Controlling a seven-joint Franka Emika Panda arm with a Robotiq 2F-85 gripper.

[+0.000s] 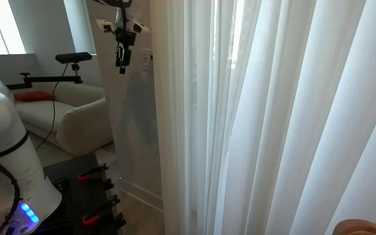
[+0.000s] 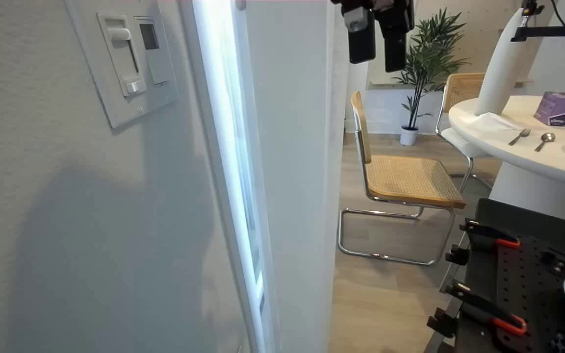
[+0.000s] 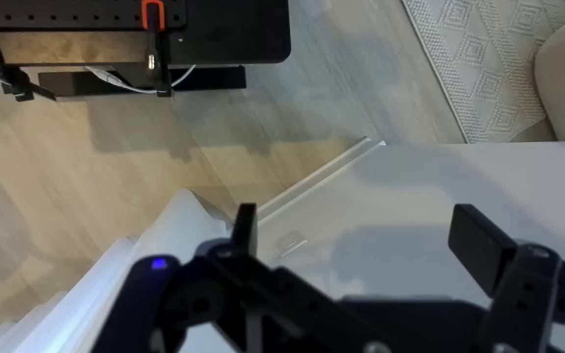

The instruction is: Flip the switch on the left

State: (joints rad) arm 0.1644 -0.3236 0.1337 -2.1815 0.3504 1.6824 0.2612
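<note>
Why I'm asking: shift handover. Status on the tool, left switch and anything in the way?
Tool open, nothing gripped. Left switch untouched, knob at the top. Curtain looks close by; nothing seen blocking.

There are two switches [image 2: 121,55], two clamps [image 2: 486,306], one plant [image 2: 430,55].

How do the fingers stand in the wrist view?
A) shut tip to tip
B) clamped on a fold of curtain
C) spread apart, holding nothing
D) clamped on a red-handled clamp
C: in the wrist view the fingers stand wide apart, with the wall showing through the gap and nothing gripped.
</note>
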